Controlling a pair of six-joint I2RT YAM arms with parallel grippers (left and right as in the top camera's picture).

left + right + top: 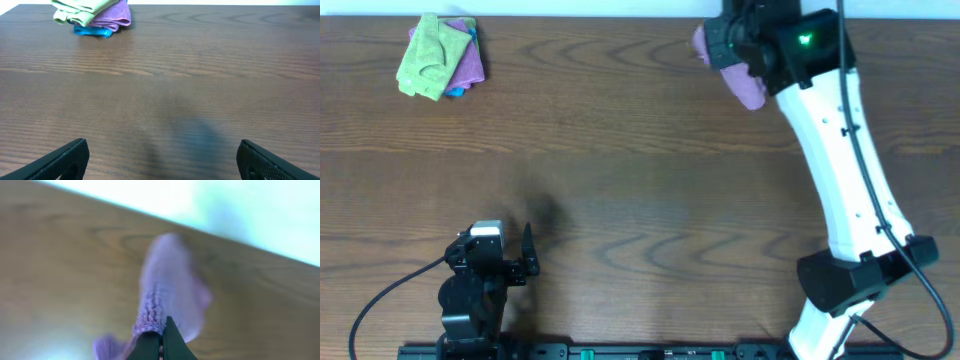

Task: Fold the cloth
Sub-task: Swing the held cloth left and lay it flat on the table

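Note:
The purple cloth (748, 88) hangs bunched under my right gripper at the table's far right edge, mostly hidden by the arm in the overhead view. In the right wrist view the cloth (167, 285) droops away from the jaws, blurred, above the wood. My right gripper (160, 335) is shut on a fold of it. My left gripper (525, 252) hovers near the front left of the table, open and empty; its two fingers show at the lower corners of the left wrist view (162, 160). No white tag shows.
A stack of folded cloths, lime-green (428, 55) over pinkish-purple (469, 62) and blue, lies at the far left corner; it also shows in the left wrist view (92, 15). The table's far edge runs just behind the right gripper.

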